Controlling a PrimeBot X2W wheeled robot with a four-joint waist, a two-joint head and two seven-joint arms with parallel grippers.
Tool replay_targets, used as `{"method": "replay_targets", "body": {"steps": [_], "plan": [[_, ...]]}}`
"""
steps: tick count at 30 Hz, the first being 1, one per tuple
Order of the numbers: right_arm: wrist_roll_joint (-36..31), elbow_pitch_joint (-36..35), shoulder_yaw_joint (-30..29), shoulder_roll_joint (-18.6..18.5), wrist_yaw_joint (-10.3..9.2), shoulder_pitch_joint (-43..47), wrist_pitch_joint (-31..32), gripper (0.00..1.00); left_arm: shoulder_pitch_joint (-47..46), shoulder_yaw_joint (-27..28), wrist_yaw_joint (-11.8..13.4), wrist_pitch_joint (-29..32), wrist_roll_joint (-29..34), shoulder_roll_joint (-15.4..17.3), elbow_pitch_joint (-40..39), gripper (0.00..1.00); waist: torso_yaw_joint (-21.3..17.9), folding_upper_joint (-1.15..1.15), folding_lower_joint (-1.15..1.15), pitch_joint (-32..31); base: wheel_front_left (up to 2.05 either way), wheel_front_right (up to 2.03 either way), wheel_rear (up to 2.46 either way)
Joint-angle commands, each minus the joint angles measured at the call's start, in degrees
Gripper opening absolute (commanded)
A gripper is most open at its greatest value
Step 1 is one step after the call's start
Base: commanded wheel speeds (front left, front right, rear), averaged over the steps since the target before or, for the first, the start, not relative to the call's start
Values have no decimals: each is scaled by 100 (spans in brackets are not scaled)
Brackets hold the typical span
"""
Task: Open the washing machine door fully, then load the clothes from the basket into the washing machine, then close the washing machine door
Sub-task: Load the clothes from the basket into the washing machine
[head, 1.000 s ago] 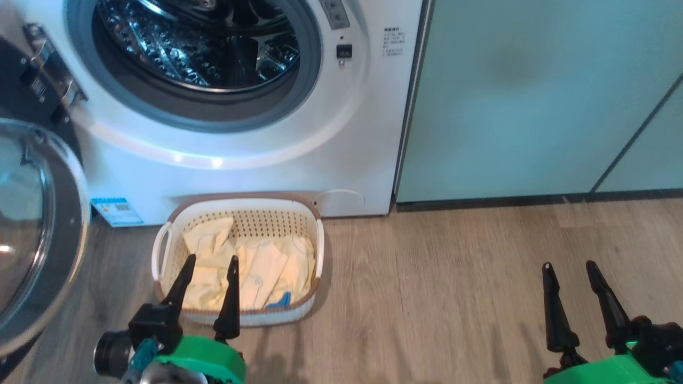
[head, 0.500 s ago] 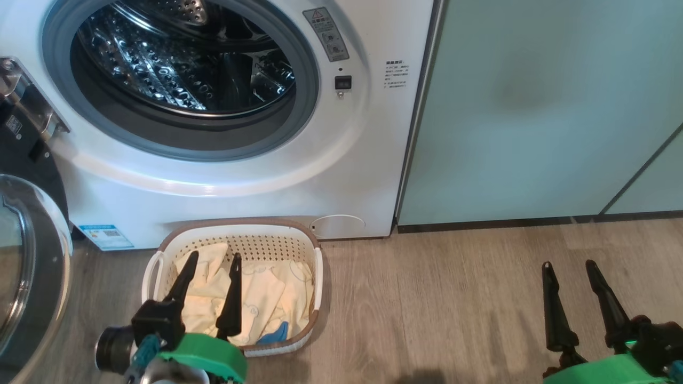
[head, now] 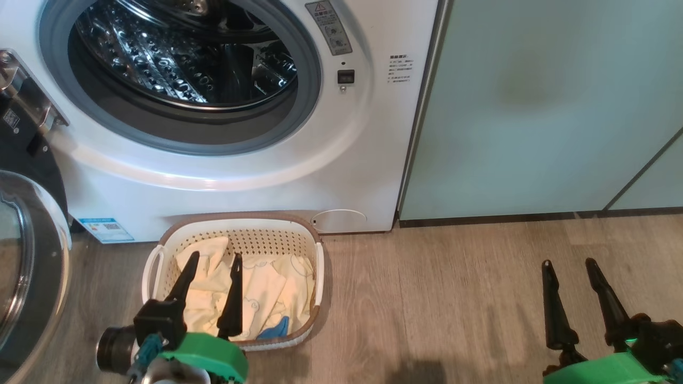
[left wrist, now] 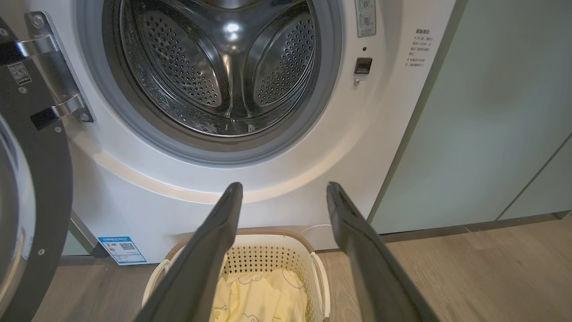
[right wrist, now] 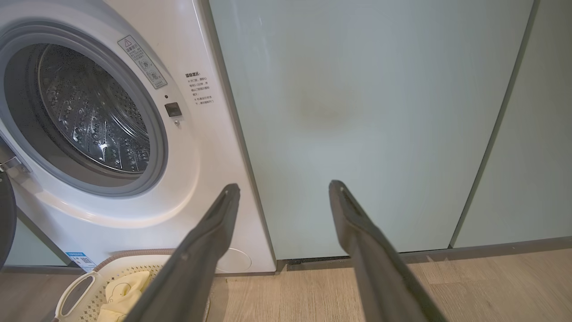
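- The basket [head: 256,241] stood on the floor [head: 453,298], its far brown rim close against the foot of the washing machine [head: 341,160], just below the drum mouth.
- Inside it lay the clothes [head: 267,290]: crumpled pale yellow pieces with thin line prints, heaped across the bottom, and a small blue piece [head: 275,328] at the near right corner.
- The steel drum [head: 187,58] stood open behind its grey ring; no fabric could be seen in the part that showed.
- The washing machine door [head: 58,250] hung swung out on its hinge [head: 26,101] at the machine's left side, its glass bowl facing the room.
- The left gripper [head: 216,256] hung over the near half of the basket, fingers spread apart and empty; whether the tips touched the fabric could not be told.
- The right gripper [head: 569,263] was well apart to the right over bare floor, its fingers likewise spread and holding nothing.
- A blue label [head: 104,229] sat at the machine's lower left corner.
- The floor was grey-brown wood-look planking.
- Pale green cabinet doors [head: 533,106] stood flush to the right of the machine, above a dark plinth.
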Motion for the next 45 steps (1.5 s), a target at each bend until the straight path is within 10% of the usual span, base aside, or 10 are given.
{"method": "replay_targets", "body": {"steps": [1, 11, 29, 45], "plan": [[28, -189, 102, -44, -16, -210, -38, 100, -243, 182, 60, 25, 7, 93, -166, 100, 6, 0, 0, 10, 0, 0, 0], [34, -243, 100, -44, -16, -315, -38, 100, -465, 55, -7, 329, -200, 45, 353, 100, 111, 0, 0, 341, 0, 0, 0], [-10, -393, 118, -44, -16, -863, -38, 100, -2769, -504, -889, 195, -383, 13, 4110, 100, 170, 0, 0, 1713, 0, 0, 0], [165, -735, 121, -44, -16, -1457, -38, 100, -4805, -664, -1175, -183, -324, 267, 6172, 100, -171, 0, 0, 3508, 0, 0, 0]]}}
